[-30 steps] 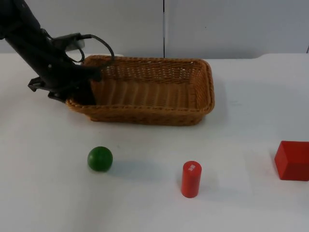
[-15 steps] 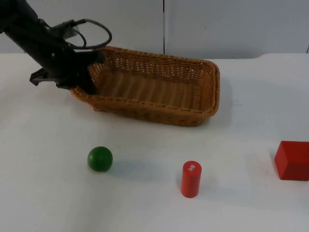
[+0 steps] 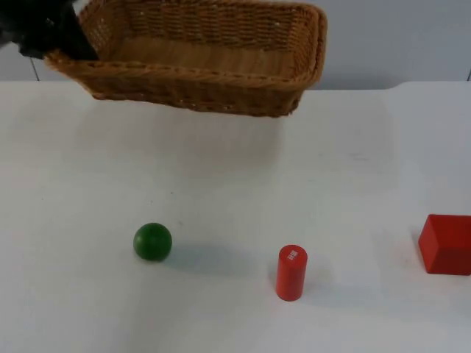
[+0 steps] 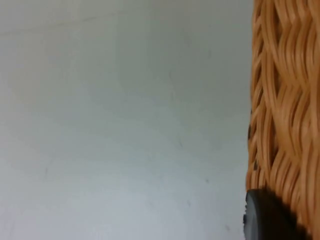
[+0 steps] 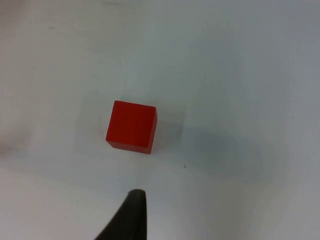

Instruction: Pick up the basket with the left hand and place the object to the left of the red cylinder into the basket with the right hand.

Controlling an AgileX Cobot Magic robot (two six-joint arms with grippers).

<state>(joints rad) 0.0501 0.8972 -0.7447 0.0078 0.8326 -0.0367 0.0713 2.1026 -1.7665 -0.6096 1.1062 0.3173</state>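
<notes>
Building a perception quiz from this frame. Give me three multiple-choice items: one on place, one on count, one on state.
1. What lies left of the red cylinder?
A. red cube
B. green ball
C. basket

2. How many red things are on the table?
A. one
B. two
C. three

3. The basket is:
A. resting on the table
B. lifted off the table
C. upside down

B: the green ball sits to the cylinder's left in the top view.
B: the cylinder and the red cube are the red ones.
B: the left gripper holds the basket's end, up against the partition wall, opening upward.
</notes>
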